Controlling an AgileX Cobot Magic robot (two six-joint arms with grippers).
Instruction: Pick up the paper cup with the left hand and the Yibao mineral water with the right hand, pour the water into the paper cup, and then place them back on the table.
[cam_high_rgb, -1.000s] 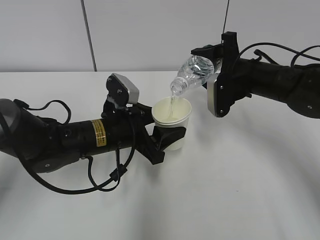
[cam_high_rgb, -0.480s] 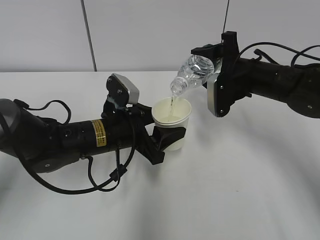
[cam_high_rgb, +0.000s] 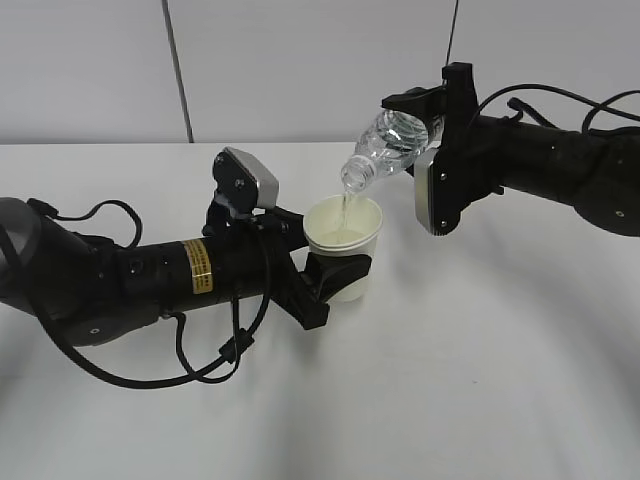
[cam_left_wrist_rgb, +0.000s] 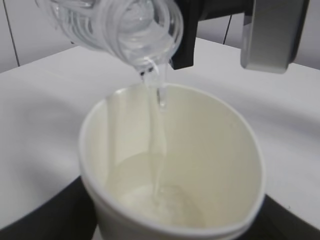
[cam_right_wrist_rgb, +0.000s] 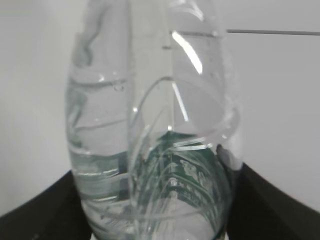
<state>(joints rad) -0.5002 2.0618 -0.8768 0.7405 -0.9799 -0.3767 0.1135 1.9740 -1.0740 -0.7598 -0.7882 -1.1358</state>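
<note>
Out over the middle of the white table (cam_high_rgb: 480, 380), the left arm (cam_high_rgb: 150, 275) holds the paper cup (cam_high_rgb: 345, 245) upright, its gripper (cam_high_rgb: 335, 270) clamped around the cup's lower wall, with one black finger (cam_high_rgb: 345, 268) wrapped across the front. The cup is squeezed slightly out of round, as the left wrist view shows, where the rim (cam_left_wrist_rgb: 170, 165) looks pinched toward an oval.

Above the cup, at about one o'clock from it, the right arm (cam_high_rgb: 540, 165) holds the water bottle (cam_high_rgb: 385, 145) tipped steeply, neck down and to the left, base up toward the arm. Its gripper (cam_high_rgb: 425, 125) is closed on the bottle's body; in the right wrist view the clear bottle (cam_right_wrist_rgb: 155, 150) fills the frame between two dark pads at the bottom corners, with the green label visible through the plastic.

The bottle's open mouth (cam_left_wrist_rgb: 150, 55) sits just above the cup's rim without touching it, and a thin stream of water (cam_left_wrist_rgb: 157, 130) runs down into the cup. A shallow pool of water (cam_left_wrist_rgb: 160, 205) lies at the cup's bottom, well below the rim.
</note>
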